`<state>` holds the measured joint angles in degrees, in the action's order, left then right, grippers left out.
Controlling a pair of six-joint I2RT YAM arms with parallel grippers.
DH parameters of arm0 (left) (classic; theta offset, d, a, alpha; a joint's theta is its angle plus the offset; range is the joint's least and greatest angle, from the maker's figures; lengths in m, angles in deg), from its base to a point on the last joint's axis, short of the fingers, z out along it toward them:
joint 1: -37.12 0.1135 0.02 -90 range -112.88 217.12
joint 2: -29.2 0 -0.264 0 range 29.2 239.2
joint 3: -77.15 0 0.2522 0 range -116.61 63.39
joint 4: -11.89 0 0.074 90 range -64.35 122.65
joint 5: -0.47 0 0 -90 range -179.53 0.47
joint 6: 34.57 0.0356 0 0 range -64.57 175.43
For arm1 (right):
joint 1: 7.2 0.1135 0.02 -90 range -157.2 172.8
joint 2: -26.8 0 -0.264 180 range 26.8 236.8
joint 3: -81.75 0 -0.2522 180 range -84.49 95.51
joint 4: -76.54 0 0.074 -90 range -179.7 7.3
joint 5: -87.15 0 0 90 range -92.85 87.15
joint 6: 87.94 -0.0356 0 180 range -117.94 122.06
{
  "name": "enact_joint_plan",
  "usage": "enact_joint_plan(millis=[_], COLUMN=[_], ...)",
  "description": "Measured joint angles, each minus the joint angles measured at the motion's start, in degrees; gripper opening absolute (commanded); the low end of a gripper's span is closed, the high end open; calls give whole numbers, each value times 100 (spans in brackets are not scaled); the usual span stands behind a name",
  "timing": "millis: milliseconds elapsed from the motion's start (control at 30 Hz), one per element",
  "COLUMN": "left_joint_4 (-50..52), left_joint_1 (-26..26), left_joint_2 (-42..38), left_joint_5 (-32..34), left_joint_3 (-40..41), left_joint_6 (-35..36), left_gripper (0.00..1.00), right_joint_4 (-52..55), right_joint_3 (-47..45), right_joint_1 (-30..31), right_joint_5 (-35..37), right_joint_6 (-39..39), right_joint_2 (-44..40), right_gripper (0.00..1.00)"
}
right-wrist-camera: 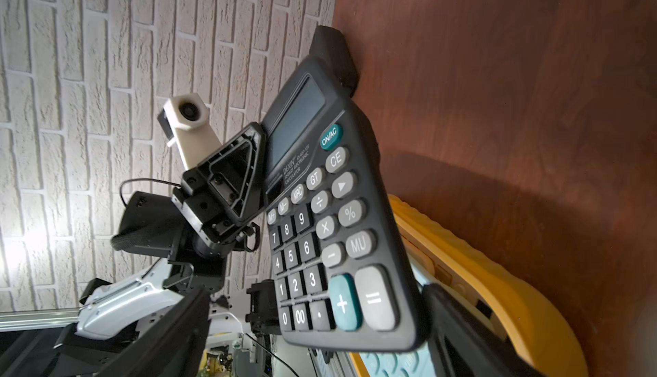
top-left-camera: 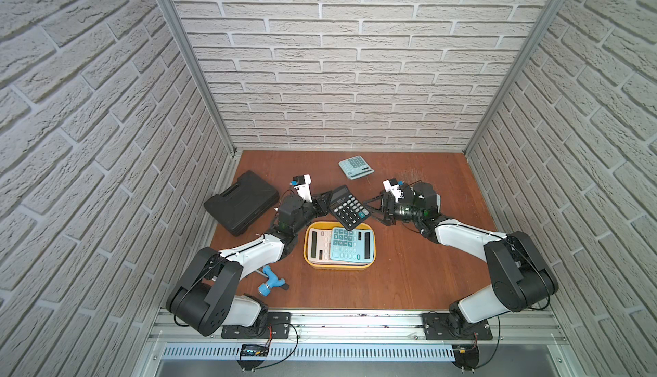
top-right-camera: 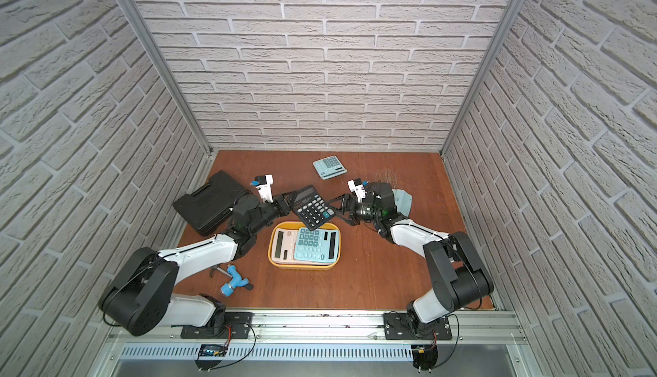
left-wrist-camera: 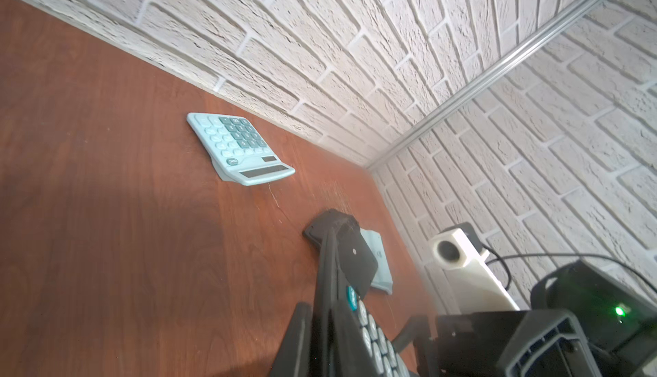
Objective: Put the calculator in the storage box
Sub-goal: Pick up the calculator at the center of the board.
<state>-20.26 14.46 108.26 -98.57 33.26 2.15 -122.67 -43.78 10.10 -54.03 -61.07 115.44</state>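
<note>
Holds the black calculator (top-left-camera: pixel 348 207) tilted in the air, just over the far rim of the yellow storage box (top-left-camera: pixel 306 250), pinched near its display by the left gripper (top-left-camera: pixel 326 204). Flanks the opposite edge with the right gripper (top-left-camera: pixel 369 211), jaws spread wide, not clamping. Already in the box: a pink calculator (top-left-camera: pixel 317 245) and a teal calculator (top-left-camera: pixel 350 245).

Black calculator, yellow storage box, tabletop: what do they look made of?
Black calculator: matte black hard plastic casing; grey keys plastic or rubber, can't tell. Storage box: smooth yellow moulded plastic, rounded corners and thick rim. Tabletop: reddish-brown wood grain with faint sheen, probably laminate or veneer rather than solid wood.
</note>
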Motion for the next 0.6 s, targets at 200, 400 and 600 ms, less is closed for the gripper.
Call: enact_joint_plan(millis=[200,400,600], left_joint_4=[-1003,-1373,-1567], left_joint_1=[-28,-101,-138], left_joint_2=[0,-2,0], left_joint_5=[540,837,938], left_joint_3=[260,439,538], left_joint_6=[-289,-374,-398], left_gripper=[0,0,0], right_joint_4=[-1427,-2494,-3495], right_joint_3=[-225,-313,-310], right_joint_1=[197,463,688], right_joint_5=[251,466,568], right_joint_6=[-1005,-1714,-2201], right_joint_2=[363,841,1327], right_gripper=[87,53,35])
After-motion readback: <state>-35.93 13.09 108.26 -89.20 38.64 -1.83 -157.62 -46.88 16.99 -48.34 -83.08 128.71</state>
